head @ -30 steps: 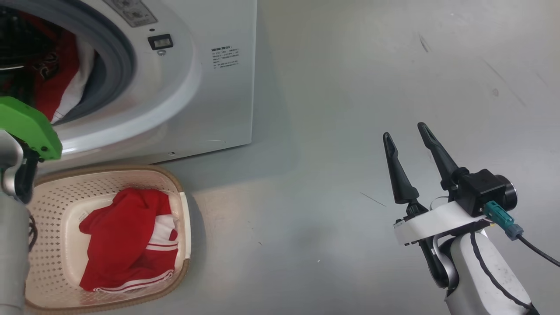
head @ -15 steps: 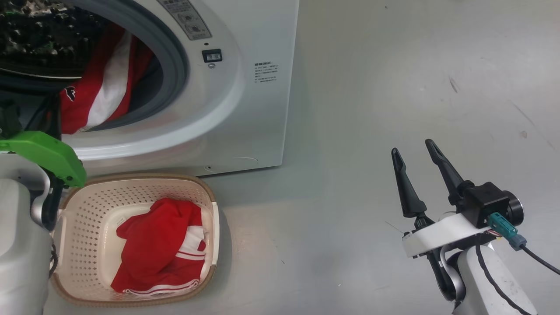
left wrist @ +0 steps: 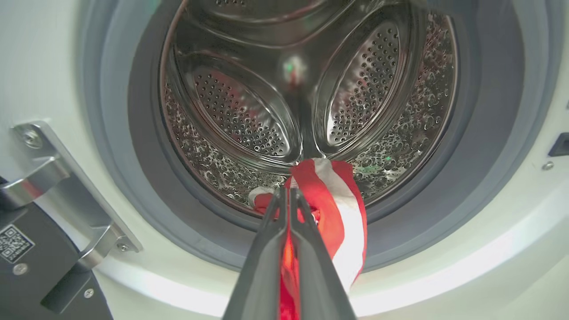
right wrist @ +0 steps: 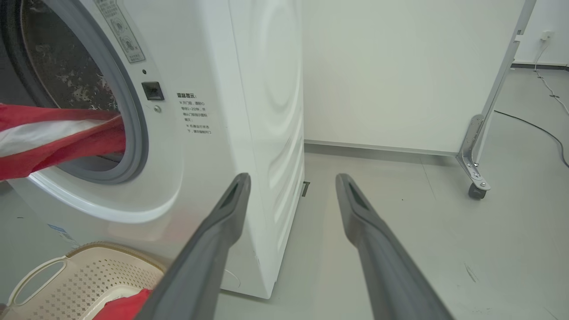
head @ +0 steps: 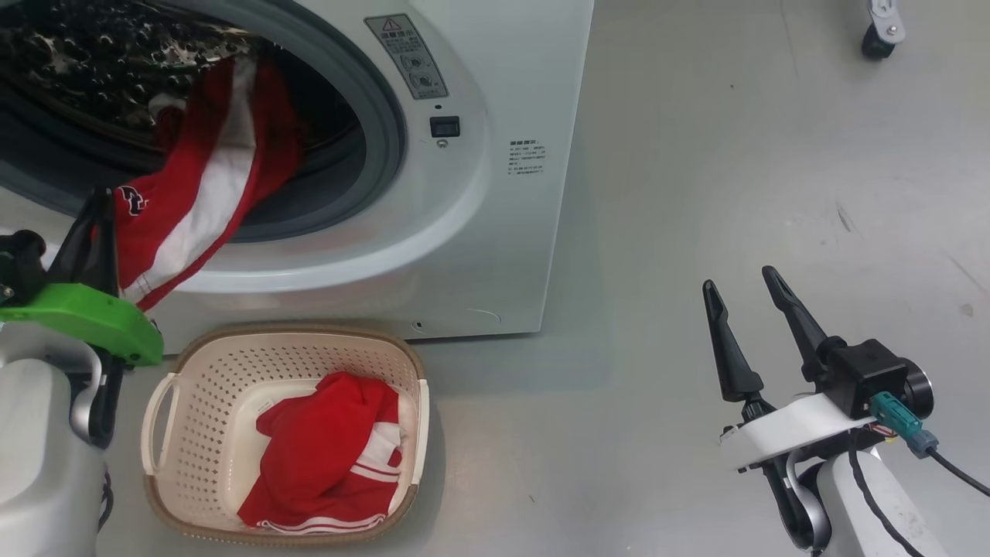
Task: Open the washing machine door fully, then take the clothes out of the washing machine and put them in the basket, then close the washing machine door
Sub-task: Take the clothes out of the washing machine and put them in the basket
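The left gripper (left wrist: 287, 193) pinches a red garment (head: 209, 178) trailing out of the washing machine (head: 503, 247), near the basket (head: 294, 334), while the right gripper (head: 739, 280) hangs aside, fingers wide apart and empty.

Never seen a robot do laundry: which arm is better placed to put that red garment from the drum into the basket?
The left: the left gripper is shut on the red garment, close to the basket. The right gripper stands open and empty, off to the side.

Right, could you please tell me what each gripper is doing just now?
Left gripper: shut on the red garment.
Right gripper: open, holding nothing.
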{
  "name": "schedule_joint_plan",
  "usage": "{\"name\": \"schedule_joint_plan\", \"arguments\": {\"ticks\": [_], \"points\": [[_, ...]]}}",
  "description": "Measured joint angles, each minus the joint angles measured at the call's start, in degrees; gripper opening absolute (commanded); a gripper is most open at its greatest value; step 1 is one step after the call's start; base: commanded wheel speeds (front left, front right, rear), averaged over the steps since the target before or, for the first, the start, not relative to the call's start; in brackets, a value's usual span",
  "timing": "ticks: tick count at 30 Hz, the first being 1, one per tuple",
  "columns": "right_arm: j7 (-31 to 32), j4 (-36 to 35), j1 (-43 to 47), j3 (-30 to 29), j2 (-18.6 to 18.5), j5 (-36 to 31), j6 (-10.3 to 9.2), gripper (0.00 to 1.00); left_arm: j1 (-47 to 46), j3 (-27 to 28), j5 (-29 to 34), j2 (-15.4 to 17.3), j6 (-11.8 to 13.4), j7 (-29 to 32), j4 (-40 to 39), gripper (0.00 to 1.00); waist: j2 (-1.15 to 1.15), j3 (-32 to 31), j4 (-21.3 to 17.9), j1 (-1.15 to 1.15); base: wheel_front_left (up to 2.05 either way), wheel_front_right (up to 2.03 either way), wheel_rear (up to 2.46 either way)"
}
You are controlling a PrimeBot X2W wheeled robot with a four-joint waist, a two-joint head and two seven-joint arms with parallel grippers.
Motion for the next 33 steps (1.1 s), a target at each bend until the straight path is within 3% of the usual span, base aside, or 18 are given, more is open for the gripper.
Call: {"name": "schedule_joint_plan", "arguments": {"ticks": [15,24,33], "points": [[0.0,0.3,2.5,-0.4,0.0,0.3,0.18,1.0,3.3,1.2,1.4,-0.4,0.0,-1.7,-11.3,0.0,0.0,-4.7,3.1,0.0,0.0,0.0,0.0],[0.0,0.2,3.4,-0.2,0.0,0.3,0.49,1.0,3.9,5.5,2.1,-0.9,0.6,-1.9,-25.2,0.0,0.0,-6.0,4.0,0.0,0.0,0.0,0.0],[0.0,0.1,3.5,0.5,0.2,0.3,0.52,1.0,10.0,3.1,3.3,-1.9,0.6,-2.0,-25.7,0.0,0.0,-5.8,3.7,0.0,0.0,0.0,0.0]]}}
